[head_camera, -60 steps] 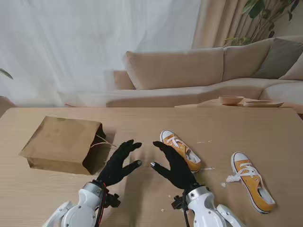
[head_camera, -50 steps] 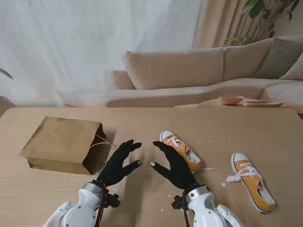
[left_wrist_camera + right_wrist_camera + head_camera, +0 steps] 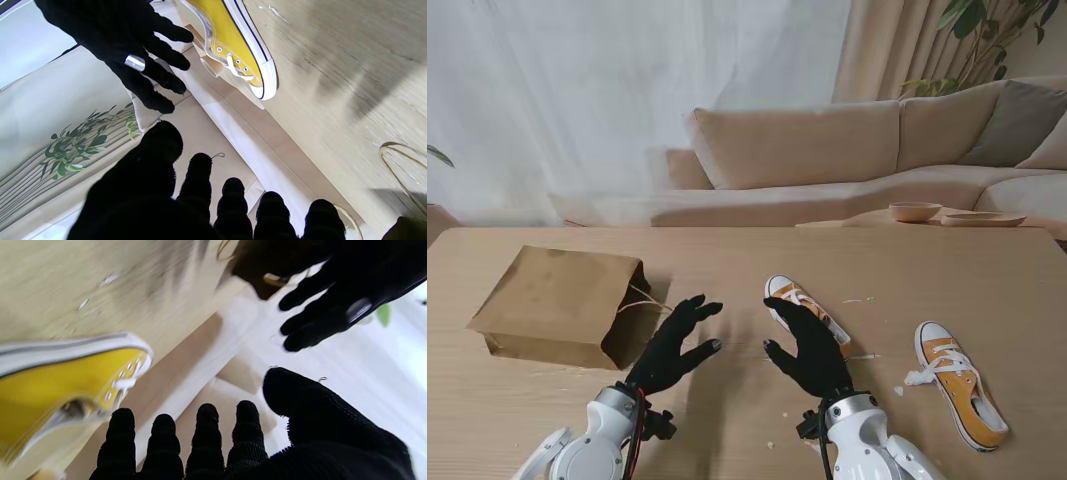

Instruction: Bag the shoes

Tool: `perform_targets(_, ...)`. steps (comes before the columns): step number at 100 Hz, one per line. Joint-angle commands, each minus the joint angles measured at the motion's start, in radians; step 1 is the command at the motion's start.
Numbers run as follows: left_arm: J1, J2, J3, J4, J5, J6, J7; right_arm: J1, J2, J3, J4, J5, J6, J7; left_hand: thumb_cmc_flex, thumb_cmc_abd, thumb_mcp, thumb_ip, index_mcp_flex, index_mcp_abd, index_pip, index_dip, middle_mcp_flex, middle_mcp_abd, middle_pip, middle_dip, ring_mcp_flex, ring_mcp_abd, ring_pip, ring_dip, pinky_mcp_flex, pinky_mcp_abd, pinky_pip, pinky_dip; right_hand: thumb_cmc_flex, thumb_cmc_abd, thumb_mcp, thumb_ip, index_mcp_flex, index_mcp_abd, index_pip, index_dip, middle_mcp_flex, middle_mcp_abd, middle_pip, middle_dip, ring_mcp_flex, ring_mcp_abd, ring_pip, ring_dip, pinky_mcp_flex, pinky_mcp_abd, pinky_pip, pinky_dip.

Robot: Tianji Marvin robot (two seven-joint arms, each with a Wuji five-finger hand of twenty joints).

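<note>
Paper bag [image 3: 557, 305]: lying flat on the table [image 3: 727, 260], left side, mouth facing right toward the hands.
Near shoe [image 3: 805, 313]: yellow, centre of table, long axis diagonal, toe pointing far-left, partly behind the right hand [image 3: 812, 350].
Second shoe [image 3: 959, 382]: right side, well apart, toe pointing away.
Left hand [image 3: 672, 347]: fingers spread, holding nothing.
Right hand: fingers spread, holding nothing, over the near shoe's heel end.

Shoes [image 3: 807, 313] — apart, outside bag [image 3: 557, 305]
</note>
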Motion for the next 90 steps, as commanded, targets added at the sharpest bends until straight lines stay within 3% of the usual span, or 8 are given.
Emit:
perform_targets(1,0.012,0.002,-0.005,-0.015,0.001,-0.010,-0.015,-0.015,-0.006,0.023,-0.036,0.002,0.015,0.016,0.017,-0.010,0.018,0.013,0.005,-0.018,0.009,0.010,-0.001,-0.002,0.018,0.011,-0.017,-0.011,-0.007,0.015,-0.001,-0.012,-0.015,0.015,-0.026,-0.022,0.090,0.061,0.012,-0.011,0.006,0.004,-0.008,-0.012,0.031,0.011,0.012,-0.034,0.024,0.000,0.017,-0.007,0.020,0.029)
perform_targets(13,0.020,0.004,-0.014,-0.023,-0.002,-0.022,-0.021,-0.024,0.011,0.070,-0.089,-0.075,0.121,0.082,0.019,-0.011,0.020,0.012,0.005,-0.016,0.009,0.010,0.000,0.000,0.021,0.012,-0.017,-0.010,-0.007,0.018,-0.001,-0.011,-0.015,0.016,-0.043,-0.038,0.124,0.030,0.025,0.017,0.030,0.006,-0.008,-0.002,0.068,0.027,0.020,-0.019,0.113,0.032,0.044,-0.007,0.056,0.046)
perform_targets(29,0.028,0.006,-0.022,-0.030,-0.009,-0.032,-0.029,-0.012,0.040,0.114,-0.130,-0.209,0.265,0.211,0.020,-0.012,0.023,0.012,0.008,-0.013,0.011,0.012,0.000,0.001,0.024,0.014,-0.017,-0.010,-0.006,0.021,-0.001,-0.011,-0.015,0.018,-0.068,-0.063,0.045,-0.070,0.048,0.081,0.147,0.012,-0.012,0.031,0.168,0.065,0.019,-0.005,0.218,0.064,0.075,-0.009,0.144,0.065)
perform_targets(42,0.031,0.006,-0.028,-0.033,-0.016,-0.039,-0.034,0.028,0.063,0.138,-0.114,-0.286,0.314,0.321,0.021,-0.014,0.025,0.012,0.010,-0.011,0.013,0.013,0.001,0.002,0.026,0.015,-0.017,-0.009,-0.006,0.024,-0.001,-0.011,-0.015,0.019,-0.082,-0.074,0.009,-0.108,0.046,0.087,0.204,0.007,-0.013,0.040,0.201,0.076,0.019,-0.001,0.269,0.090,0.078,-0.012,0.190,0.060)
perform_targets(57,0.034,0.006,-0.034,-0.036,-0.021,-0.046,-0.035,0.084,0.078,0.145,-0.061,-0.303,0.325,0.399,0.021,-0.014,0.027,0.011,0.011,-0.010,0.015,0.014,0.002,0.003,0.029,0.017,-0.017,-0.008,-0.006,0.027,-0.001,-0.010,-0.014,0.021,-0.077,-0.084,0.017,-0.114,0.062,0.038,0.289,0.027,-0.014,0.042,0.252,0.095,0.018,0.003,0.300,0.101,0.077,-0.018,0.240,0.038)
perform_targets(72,0.033,0.006,-0.036,-0.036,-0.023,-0.046,-0.036,0.121,0.084,0.129,-0.024,-0.305,0.351,0.435,0.021,-0.013,0.027,0.011,0.012,-0.009,0.016,0.015,0.002,0.003,0.030,0.017,-0.017,-0.007,-0.006,0.029,-0.001,-0.011,-0.014,0.022,-0.078,-0.101,0.054,-0.120,0.243,0.029,0.412,0.048,-0.016,0.041,0.306,0.114,0.017,0.003,0.321,0.110,0.072,-0.019,0.279,0.014)
perform_targets(90,0.032,0.005,-0.038,-0.035,-0.027,-0.043,-0.034,0.157,0.093,0.111,0.008,-0.322,0.368,0.479,0.023,-0.015,0.029,0.010,0.014,-0.007,0.018,0.017,0.003,0.006,0.032,0.018,-0.016,-0.008,-0.005,0.031,-0.001,-0.011,-0.014,0.024,-0.082,-0.100,0.057,-0.124,0.244,0.027,0.407,0.007,-0.018,0.036,0.284,0.101,0.017,0.003,0.309,0.104,0.060,-0.021,0.296,-0.005)
